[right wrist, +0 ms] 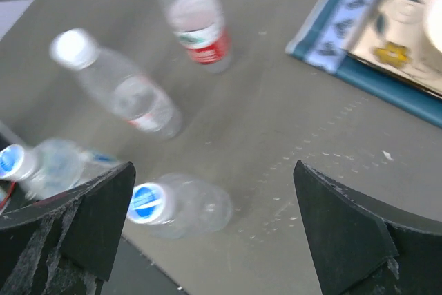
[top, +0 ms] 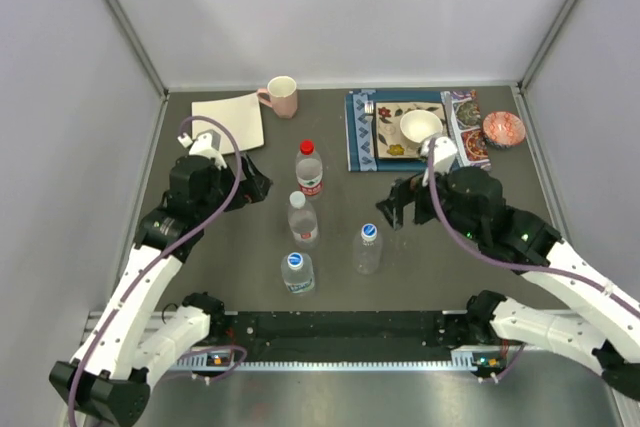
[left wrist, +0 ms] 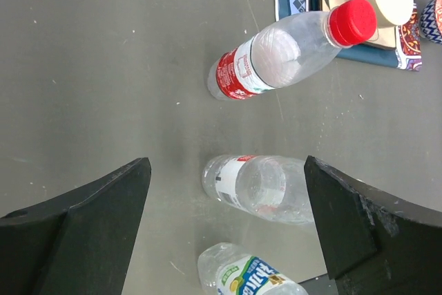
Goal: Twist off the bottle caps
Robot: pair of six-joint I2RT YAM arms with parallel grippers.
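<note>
Both pairs of jaws stand spread wide, holding nothing: the left gripper point(top: 258, 187) hangs just left of the bottles, and the right gripper point(top: 393, 209) just right of them. Four clear bottles stand upright in a loose cluster at the middle of the dark grey table point(top: 220, 257), every cap on. Farthest back is the red-labelled bottle point(top: 310, 177) with the red cap point(top: 307, 147). Nearer is a bottle point(top: 303, 225) with a whitish cap point(top: 296, 198). Nearest the arm bases are two with blue-and-white caps, one point(top: 294, 260) on the left and one point(top: 369, 231) on the right.

Pale, plain walls with metal corner struts close the table in on three sides. Along the back edge sit a pink mug point(top: 281, 97) beside a white square sheet point(top: 230, 122), a blue placemat point(top: 356, 142) bearing a patterned plate and white bowl point(top: 421, 127), and a small patterned bowl point(top: 503, 129).
</note>
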